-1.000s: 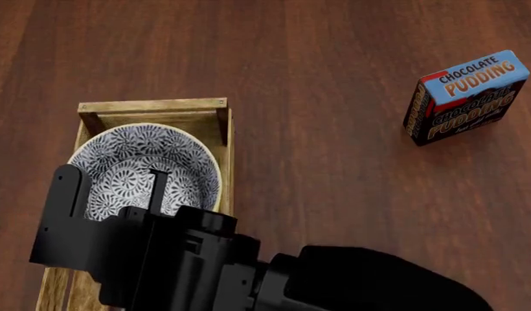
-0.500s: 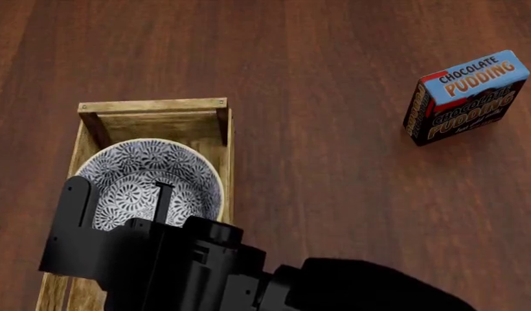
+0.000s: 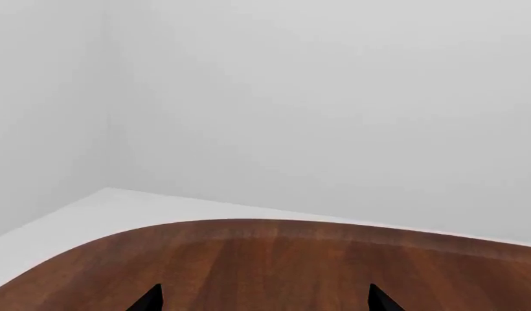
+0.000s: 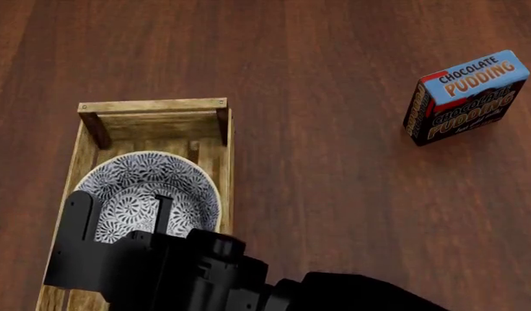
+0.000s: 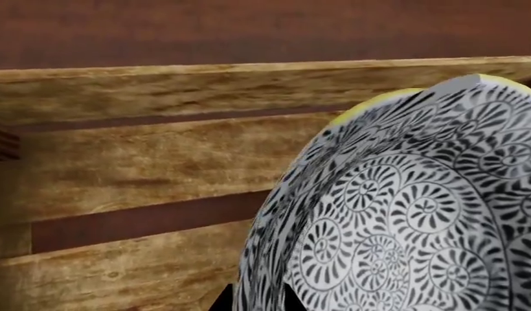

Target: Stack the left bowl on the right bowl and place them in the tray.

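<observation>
A dark brown wooden bench [image 4: 335,194] filled the head view. The left wrist view alone showed its curved far edge [image 3: 274,227], with a pale floor and plain light-grey walls meeting in a corner beyond it. That view carried only the two black tips of the left pincer [image 3: 263,299], set well apart over bare wood with nothing between them.

In the head view, the right arm [image 4: 248,285], large and black, reached in from the lower edge across the near part of the tray. The tray [image 4: 153,107], a long crate of pale wood, lay toward the left of the bench with its far end board facing away from the robot. A stretch of slatted bottom showed between that board and the bowl. The bowl [image 4: 149,188], white with a dense dark floral pattern, sat inside the tray, nearly spanning its width between the low sides. Whether it was one bowl or two stacked could not be told.

The right pincer [image 4: 118,217] straddled the bowl's near rim, one finger outside and one thin finger inside. The right wrist view showed what the head view hid: the bowl's patterned wall [image 5: 404,214] very close, a yellowish rim edge, and the tray's side slats [image 5: 118,175] just behind it. Whether the fingers pressed the rim could not be told.

A blue-and-black chocolate pudding box [image 4: 466,96] stood well apart at the far right, with open wood all around it.
</observation>
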